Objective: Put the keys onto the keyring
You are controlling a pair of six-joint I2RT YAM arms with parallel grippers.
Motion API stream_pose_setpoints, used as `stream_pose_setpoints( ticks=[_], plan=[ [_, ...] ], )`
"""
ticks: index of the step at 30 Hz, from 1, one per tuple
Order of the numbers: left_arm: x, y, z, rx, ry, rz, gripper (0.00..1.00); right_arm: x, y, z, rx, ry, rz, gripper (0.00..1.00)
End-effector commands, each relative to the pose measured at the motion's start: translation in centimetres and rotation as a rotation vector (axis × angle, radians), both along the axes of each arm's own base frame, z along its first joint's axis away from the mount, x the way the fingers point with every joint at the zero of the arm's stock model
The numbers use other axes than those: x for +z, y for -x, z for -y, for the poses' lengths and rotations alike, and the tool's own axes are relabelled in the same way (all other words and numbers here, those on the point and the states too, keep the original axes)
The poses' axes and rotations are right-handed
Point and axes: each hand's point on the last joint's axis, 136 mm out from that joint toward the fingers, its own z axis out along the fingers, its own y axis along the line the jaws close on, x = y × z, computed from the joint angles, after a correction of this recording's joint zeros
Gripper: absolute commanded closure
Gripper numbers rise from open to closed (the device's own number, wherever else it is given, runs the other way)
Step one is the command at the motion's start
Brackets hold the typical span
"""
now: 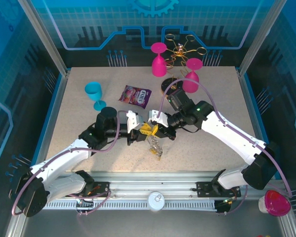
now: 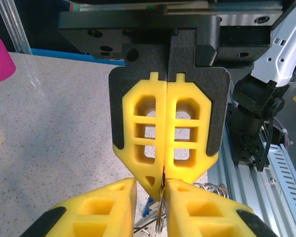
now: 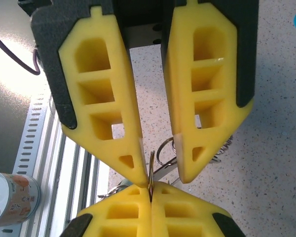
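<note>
Both grippers meet tip to tip over the middle of the table. My right gripper is shut on the thin grey keyring, seen edge on. My left gripper faces it with its jaws a little apart. The keyring stands in that gap, against one finger. The keys hang in a bunch below the two grippers. Behind the fingers a silver key and a small ring show.
Two pink goblets stand by the gold wire rack at the back. A blue goblet and a snack packet lie to the left. A can sits on the front rail.
</note>
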Motion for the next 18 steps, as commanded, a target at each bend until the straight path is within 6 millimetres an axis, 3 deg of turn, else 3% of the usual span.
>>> stream_pose_setpoints(
  ticks=[1,10,18],
  plan=[
    [0.01,0.31,0.01,-0.029,-0.022,0.002,0.77,1.72,0.50,-0.57,0.034,-0.036,0.028,1.00],
    [-0.65,0.47,-0.04,-0.036,-0.040,-0.011,0.81,1.57,0.41,-0.69,0.029,-0.036,0.018,1.00],
    [-0.08,0.30,0.34,-0.054,-0.022,-0.001,1.00,2.01,0.61,-1.21,0.037,-0.061,0.006,1.00]
  ],
)
